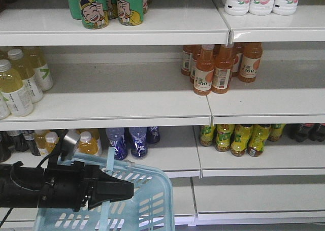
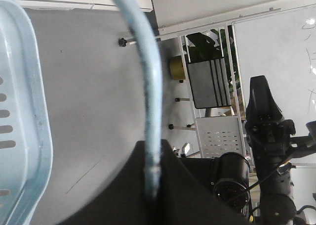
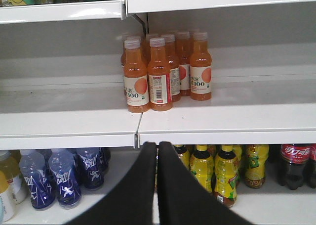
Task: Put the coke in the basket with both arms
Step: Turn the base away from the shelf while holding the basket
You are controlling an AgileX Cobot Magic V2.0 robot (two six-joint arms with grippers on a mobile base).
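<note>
The light blue basket (image 1: 157, 203) hangs at the lower left in front of the shelves; its rim also shows in the left wrist view (image 2: 29, 116). My left gripper (image 1: 127, 189) is shut on the basket's thin pale-blue handle (image 2: 144, 67), which runs between its black fingers (image 2: 170, 185). My right gripper (image 3: 157, 147) is shut and empty, facing the shelves just below the orange juice bottles (image 3: 158, 71). The red coke can is out of view in every frame.
White shop shelves (image 1: 152, 101) hold green cans, white bottles, orange juice (image 1: 218, 66), yellow and blue bottles (image 1: 129, 142). Dark cola bottles with red labels (image 3: 295, 163) stand at the lower right. The other black arm (image 2: 266, 131) shows in the left wrist view.
</note>
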